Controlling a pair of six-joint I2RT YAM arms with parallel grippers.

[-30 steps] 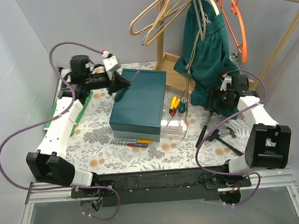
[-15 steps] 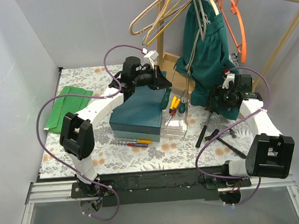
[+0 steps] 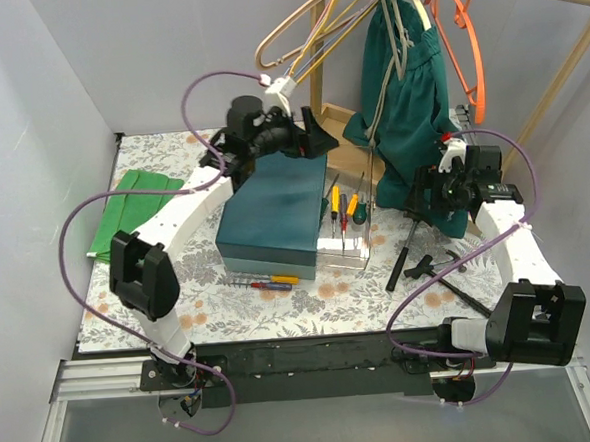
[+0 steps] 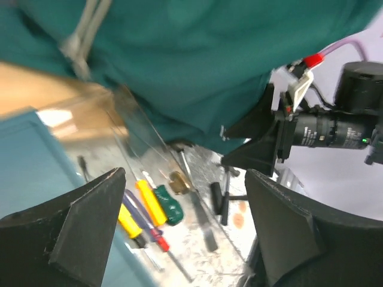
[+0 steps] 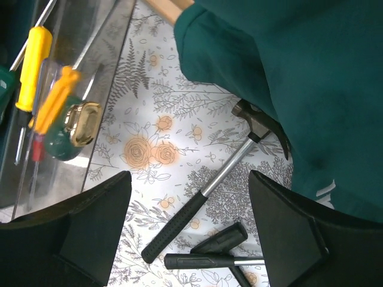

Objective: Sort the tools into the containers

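Partway through sorting: left tool (image 4: 182, 224) gaping, seemingly empty, near tray (image 3: 345, 253); right tool (image 5: 188, 230) gaping over hammer (image 5: 222, 172). Next: descend, clamp handle.

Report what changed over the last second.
The left gripper swung from the far left across the teal box to its far right corner, and its jaws now stand wide open. The right gripper, hammer and loose screwdrivers stayed roughly put.

left hand (image 3: 309, 140): over teal box's (image 3: 274, 207) far edge | hammer (image 3: 405, 250): right of tray (image 3: 343, 256)
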